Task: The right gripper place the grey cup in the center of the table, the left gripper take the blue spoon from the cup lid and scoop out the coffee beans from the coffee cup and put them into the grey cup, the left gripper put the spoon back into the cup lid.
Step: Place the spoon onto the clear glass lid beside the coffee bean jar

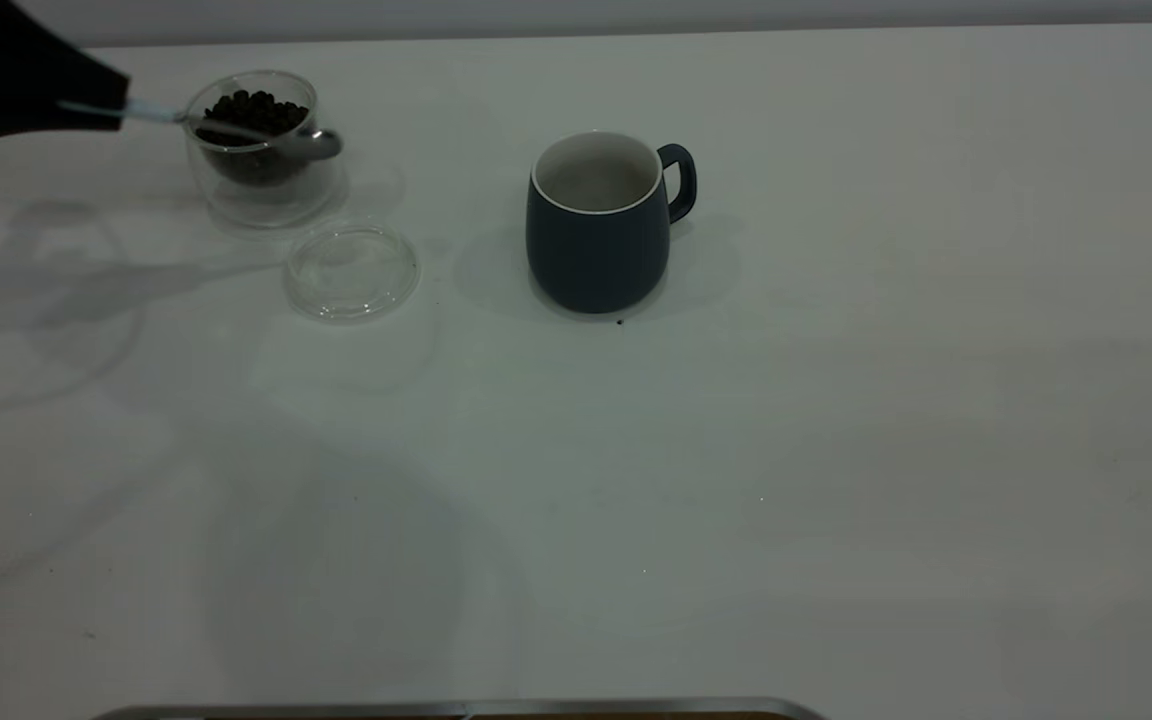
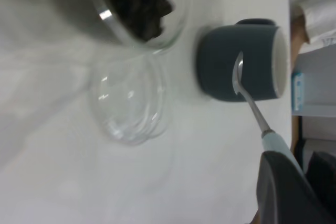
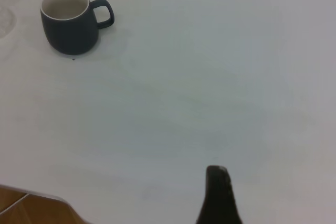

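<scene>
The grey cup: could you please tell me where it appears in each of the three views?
Exterior view: the grey cup stands upright near the centre of the table, handle to the right.
Left wrist view: at the right, lying sideways in the picture, behind the blue spoon.
Right wrist view: upper left.
Shared landmark: its dark loop handle.

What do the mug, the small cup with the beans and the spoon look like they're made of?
The grey cup looks like matte-glazed ceramic: dull blue-grey outside, off-white inside. The coffee cup appears to be clear double-walled glass; the coffee beans show through it. The blue spoon, held by the left gripper, has a shiny, probably steel bowl and a pale handle, possibly plastic or ceramic.
</scene>
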Robot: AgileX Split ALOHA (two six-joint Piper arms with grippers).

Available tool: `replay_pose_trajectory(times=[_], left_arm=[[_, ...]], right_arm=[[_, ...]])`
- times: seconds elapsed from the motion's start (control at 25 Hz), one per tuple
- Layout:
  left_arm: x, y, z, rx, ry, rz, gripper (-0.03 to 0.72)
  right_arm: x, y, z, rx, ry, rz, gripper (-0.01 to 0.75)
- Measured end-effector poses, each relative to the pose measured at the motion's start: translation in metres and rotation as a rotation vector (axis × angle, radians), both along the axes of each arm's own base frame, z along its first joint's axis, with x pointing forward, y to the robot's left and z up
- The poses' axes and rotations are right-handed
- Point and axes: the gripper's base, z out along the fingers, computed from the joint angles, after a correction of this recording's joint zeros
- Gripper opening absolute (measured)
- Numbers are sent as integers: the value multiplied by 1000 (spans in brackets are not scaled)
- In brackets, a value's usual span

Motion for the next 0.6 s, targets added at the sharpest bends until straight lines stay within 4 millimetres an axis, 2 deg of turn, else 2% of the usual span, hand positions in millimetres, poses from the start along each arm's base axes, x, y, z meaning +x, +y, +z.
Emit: replay_pose_trajectory(times=[0.16,0.6], left_arm=[[-5,11,-2,28,17,-7,130],[-10,11,-6,64,42,-56,130]], right_arm=[[0,0,0,0,0,0,592],[0,0,0,0,0,0,592]])
